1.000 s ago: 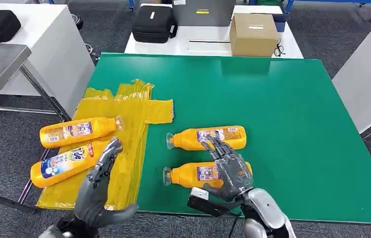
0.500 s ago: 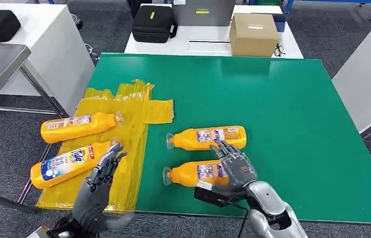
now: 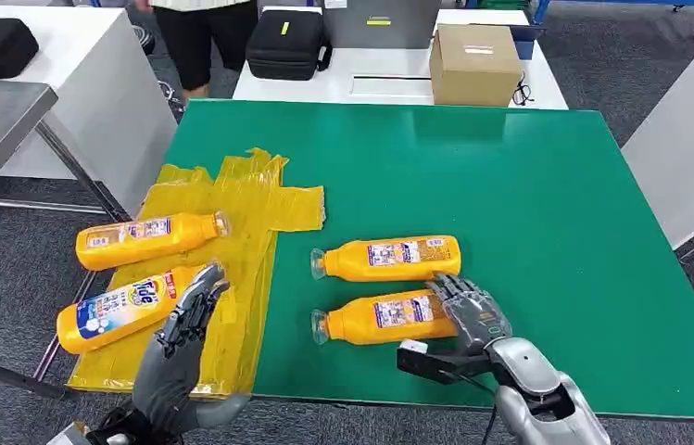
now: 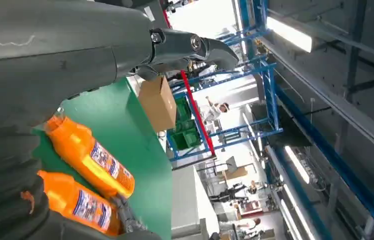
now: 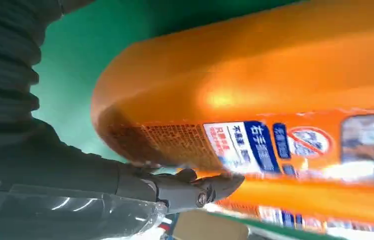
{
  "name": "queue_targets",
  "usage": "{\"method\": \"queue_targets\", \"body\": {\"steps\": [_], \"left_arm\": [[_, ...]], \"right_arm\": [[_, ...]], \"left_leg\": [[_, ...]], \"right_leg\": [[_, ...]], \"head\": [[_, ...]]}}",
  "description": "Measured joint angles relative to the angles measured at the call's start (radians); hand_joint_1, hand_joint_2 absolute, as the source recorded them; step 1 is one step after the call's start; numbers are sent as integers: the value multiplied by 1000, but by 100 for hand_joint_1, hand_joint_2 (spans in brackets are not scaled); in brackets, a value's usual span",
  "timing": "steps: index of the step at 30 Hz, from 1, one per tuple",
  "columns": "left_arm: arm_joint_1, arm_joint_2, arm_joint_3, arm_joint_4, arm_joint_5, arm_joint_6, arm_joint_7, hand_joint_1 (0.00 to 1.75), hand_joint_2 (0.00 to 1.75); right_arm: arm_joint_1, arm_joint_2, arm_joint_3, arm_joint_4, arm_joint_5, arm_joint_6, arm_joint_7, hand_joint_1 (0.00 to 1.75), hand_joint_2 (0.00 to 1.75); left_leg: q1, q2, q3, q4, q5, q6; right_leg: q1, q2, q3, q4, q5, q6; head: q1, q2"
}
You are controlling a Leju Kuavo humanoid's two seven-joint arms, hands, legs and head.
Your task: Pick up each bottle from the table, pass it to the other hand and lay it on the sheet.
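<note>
Green surface [image 3: 510,185], yellow sheet [image 3: 250,199], four orange bottles.
Two bottles lie on the sheet, two on bare surface; the right hand [image 3: 473,311] touches the near bottle [image 3: 384,318] at its base, fingers spread; left hand [image 3: 185,324] hovers, fingers apart.

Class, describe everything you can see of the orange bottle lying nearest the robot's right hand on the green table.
The orange bottle looks like glossy plastic. It lies on its side on the green table, off the yellow sheet, with its clear cap toward the sheet and a printed label along its body. It lies roughly parallel to, and apart from, the second bottle beyond it. The right hand is at its base end, where the wrist view shows a finger against it; a full grip cannot be confirmed.
</note>
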Motion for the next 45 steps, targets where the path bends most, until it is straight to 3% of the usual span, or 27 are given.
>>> {"method": "queue_targets", "body": {"steps": [6, 17, 22, 31, 32, 33, 45], "left_arm": [[13, 3, 2, 0, 11, 16, 0, 0, 175], [26, 11, 4, -9, 24, 44, 0, 0, 175], [40, 18, 3, -11, 32, 77, 0, 0, 175], [47, 32, -5, -12, 45, 122, 0, 0, 175], [47, 32, -5, -12, 47, 122, 0, 0, 175], [47, 33, -5, -12, 48, 121, 0, 0, 175], [41, 38, 1, -12, 42, 102, 0, 0, 175]], "right_arm": [[-4, -53, 5, 4, -26, 20, -29, 0, 175], [-34, -57, 50, 44, -24, 28, -52, 0, 175], [-101, -23, 96, 134, -26, 18, -87, 0, 175], [-241, 74, 163, 359, -28, -57, -132, 0, 175], [-252, 87, 170, 384, -28, -69, -132, 17, 175], [-262, 95, 176, 403, -28, -79, -132, 175, 175], [-304, 138, 222, 496, -26, -124, -122, 175, 175]], "left_leg": [[0, 0, 0, 0, 0, 0], [0, 2, 5, 0, -1, 0], [2, 9, 11, -1, -4, -1], [4, 8, 20, -1, -3, -2], [4, 8, 20, -1, -3, -2], [4, 8, 21, -1, -3, -2], [4, 8, 21, -1, -3, -2]], "right_leg": [[0, 0, 0, 0, 0, 0], [0, 2, 4, 0, 0, 0], [1, 9, 8, -1, 0, -1], [3, 10, 16, -1, 1, -1], [3, 10, 16, -1, 1, -1], [3, 10, 16, -1, 1, -1], [3, 9, 17, -1, 1, -1]], "head": [[0, 0], [0, 0], [1, 0], [1, 0], [1, 0], [1, 0], [0, 0]]}}
